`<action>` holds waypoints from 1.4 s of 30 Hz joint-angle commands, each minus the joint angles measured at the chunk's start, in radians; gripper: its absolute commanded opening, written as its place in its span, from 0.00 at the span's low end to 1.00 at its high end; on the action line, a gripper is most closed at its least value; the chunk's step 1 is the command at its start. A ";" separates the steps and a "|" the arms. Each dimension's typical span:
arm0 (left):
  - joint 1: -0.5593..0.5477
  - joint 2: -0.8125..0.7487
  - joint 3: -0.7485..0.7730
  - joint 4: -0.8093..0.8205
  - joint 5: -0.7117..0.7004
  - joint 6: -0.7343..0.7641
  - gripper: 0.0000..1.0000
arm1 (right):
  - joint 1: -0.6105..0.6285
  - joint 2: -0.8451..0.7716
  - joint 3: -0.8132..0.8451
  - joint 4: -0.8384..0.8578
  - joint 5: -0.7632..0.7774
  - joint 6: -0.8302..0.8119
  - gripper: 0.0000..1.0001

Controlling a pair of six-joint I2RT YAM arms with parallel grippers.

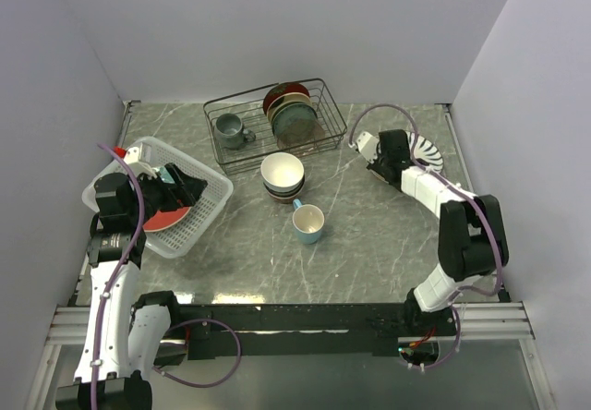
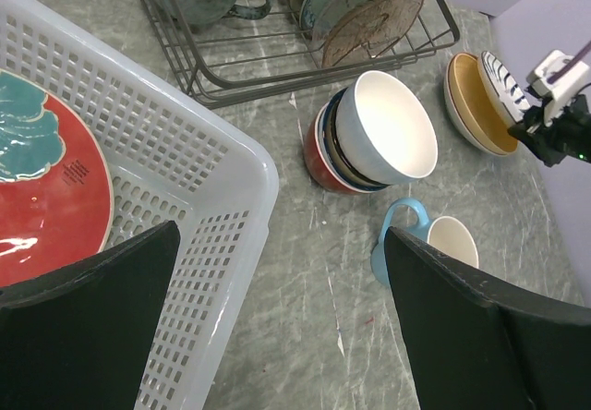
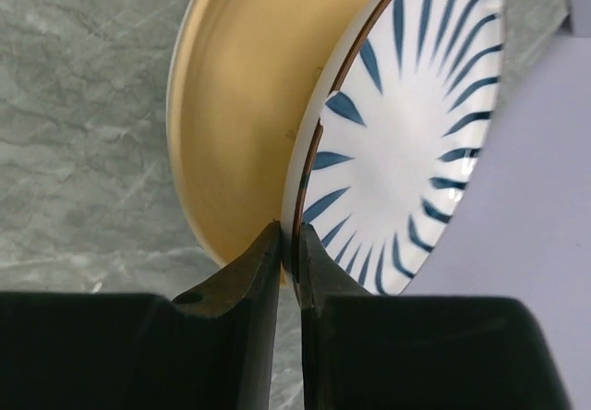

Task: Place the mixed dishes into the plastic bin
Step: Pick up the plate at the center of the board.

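I am pinching the rim of the striped plate (image 3: 416,142) in my right gripper (image 3: 288,244), jaws almost together on its edge, and the plate is tilting against the tan plate (image 3: 240,105) at the far right. The bin (image 1: 217,181) is lying well apart to my left, beyond the bowls (image 1: 283,174) and mug (image 1: 308,223), so I am expecting a long leftward carry. My left gripper (image 2: 282,235), wide and empty, is hanging over the bin.

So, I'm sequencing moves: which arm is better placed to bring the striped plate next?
Right. The right tool is shut on the rim of the striped plate, by the tan plate; the left tool hangs open over the plastic bin, far from it.
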 commanded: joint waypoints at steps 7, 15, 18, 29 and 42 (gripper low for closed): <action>-0.002 -0.013 -0.005 0.022 0.019 0.003 0.99 | 0.042 -0.193 -0.071 0.125 0.042 -0.135 0.00; -0.001 -0.011 -0.010 0.030 0.047 -0.012 0.99 | 0.062 -0.265 -0.108 0.140 0.039 -0.189 0.00; -0.004 -0.005 -0.016 0.050 0.077 -0.025 0.99 | 0.072 -0.305 -0.122 0.132 0.035 -0.211 0.00; -0.005 0.118 -0.077 0.248 0.339 -0.246 0.99 | 0.140 -0.504 -0.155 0.051 0.001 -0.275 0.00; -0.304 0.175 -0.111 0.599 0.203 -0.713 0.99 | 0.321 -0.742 -0.146 -0.188 0.036 -0.367 0.00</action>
